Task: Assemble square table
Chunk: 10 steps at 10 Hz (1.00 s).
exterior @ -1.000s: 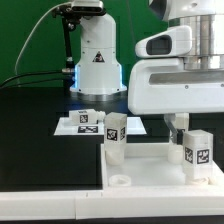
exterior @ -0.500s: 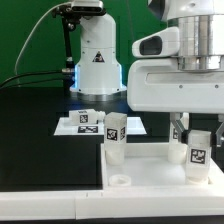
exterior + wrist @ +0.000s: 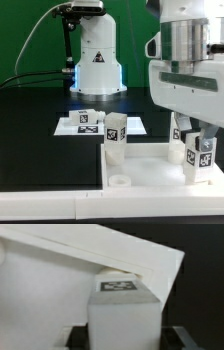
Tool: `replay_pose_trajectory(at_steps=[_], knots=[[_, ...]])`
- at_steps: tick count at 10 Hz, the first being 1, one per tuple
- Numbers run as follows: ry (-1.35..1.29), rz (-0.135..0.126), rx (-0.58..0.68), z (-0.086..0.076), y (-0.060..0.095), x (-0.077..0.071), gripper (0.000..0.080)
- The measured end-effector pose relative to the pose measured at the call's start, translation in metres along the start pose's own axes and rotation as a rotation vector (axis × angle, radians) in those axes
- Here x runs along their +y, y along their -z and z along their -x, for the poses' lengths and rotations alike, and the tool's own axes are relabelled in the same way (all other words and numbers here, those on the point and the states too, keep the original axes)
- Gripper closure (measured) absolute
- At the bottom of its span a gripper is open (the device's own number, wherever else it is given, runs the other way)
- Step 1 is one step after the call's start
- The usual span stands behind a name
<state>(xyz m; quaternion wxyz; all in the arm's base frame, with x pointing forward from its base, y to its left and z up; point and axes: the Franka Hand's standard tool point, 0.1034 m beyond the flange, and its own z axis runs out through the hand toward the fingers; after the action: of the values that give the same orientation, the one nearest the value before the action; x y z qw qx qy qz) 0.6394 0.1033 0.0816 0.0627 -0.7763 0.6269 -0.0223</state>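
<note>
The square table's white slab (image 3: 150, 178) lies at the front, with an empty round socket (image 3: 120, 182) at its near left corner. One tagged white leg (image 3: 115, 136) stands upright at its far left corner. My gripper (image 3: 197, 140) is shut on a second tagged leg (image 3: 203, 154), which stands slightly tilted on the slab's right side. In the wrist view that leg (image 3: 125, 308) fills the space between my gripper's (image 3: 125, 339) dark pads, with the slab's rim (image 3: 60, 274) behind it.
The marker board (image 3: 88, 122) lies flat on the black table behind the slab. The robot's white base (image 3: 97, 55) stands at the back. My arm's bulky white body fills the exterior view's right side.
My arm has turned. The held leg has moved slightly with it, and now looks tilted.
</note>
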Motion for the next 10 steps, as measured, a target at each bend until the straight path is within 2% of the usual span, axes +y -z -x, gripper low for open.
replay_pose_trajectory(at_steps=[1,2,3,4,5,6,9,10], knots=[[0.001,0.001,0.002,-0.0003,0.0000,0.0001,0.0514],[0.078,0.002,0.005,-0.0003,-0.0001,0.0002,0.0464],[0.194,0.006,0.014,0.0009,0.0001,-0.0003,0.0266],[0.398,0.009,0.023,0.0023,0.0011,-0.0022,0.0266],[0.598,0.004,0.015,0.0051,0.0018,-0.0048,0.0187],[0.732,0.002,0.006,0.0069,0.0011,-0.0052,0.0157],[0.984,0.008,0.010,0.0044,0.0008,-0.0047,0.0152],[1.191,0.025,0.014,0.0057,0.0011,-0.0045,0.0150]])
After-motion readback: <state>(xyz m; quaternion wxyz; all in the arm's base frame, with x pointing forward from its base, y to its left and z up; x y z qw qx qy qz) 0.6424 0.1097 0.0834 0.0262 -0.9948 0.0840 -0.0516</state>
